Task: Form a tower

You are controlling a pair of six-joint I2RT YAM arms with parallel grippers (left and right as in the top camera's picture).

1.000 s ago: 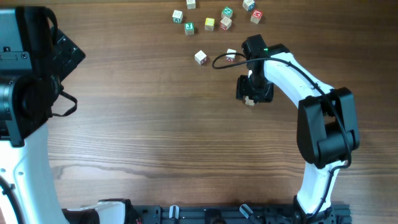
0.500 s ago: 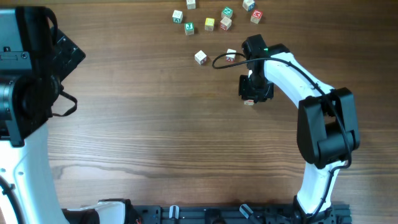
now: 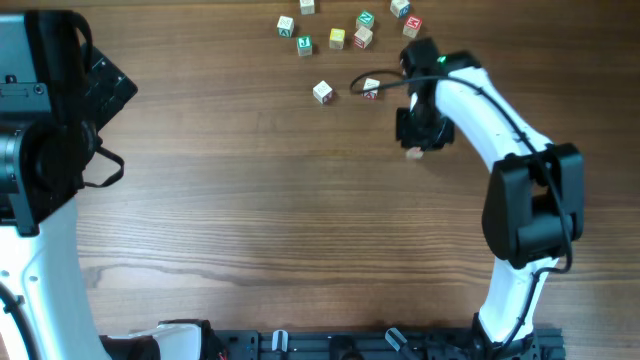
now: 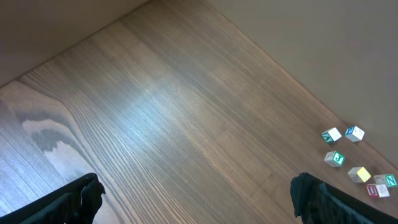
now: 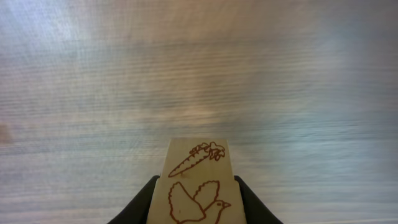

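My right gripper [image 3: 418, 135] hangs over the table's upper right part, shut on a pale wooden cube [image 5: 194, 168]. Reddish outlines of a carrot and a bird mark the two faces I see, one above the other. Whether this is one cube or two stacked I cannot tell. From overhead only a pale corner of the cube [image 3: 413, 153] peeks out under the fingers. No tower can be made out among the cubes on the table. My left gripper [image 4: 199, 199] is open above bare wood, its dark fingertips [image 4: 84, 193] in the frame's bottom corners.
Two loose cubes lie left of the right gripper: one [image 3: 323, 92] alone and one [image 3: 371, 89] by the arm's cable. Several coloured letter cubes [image 3: 350, 30] are scattered at the far edge, also in the left wrist view [image 4: 354, 155]. The left arm's raised forearm fills the left side.
The right gripper closed on the cube, then moved up and to the right with it. The left arm has not moved.
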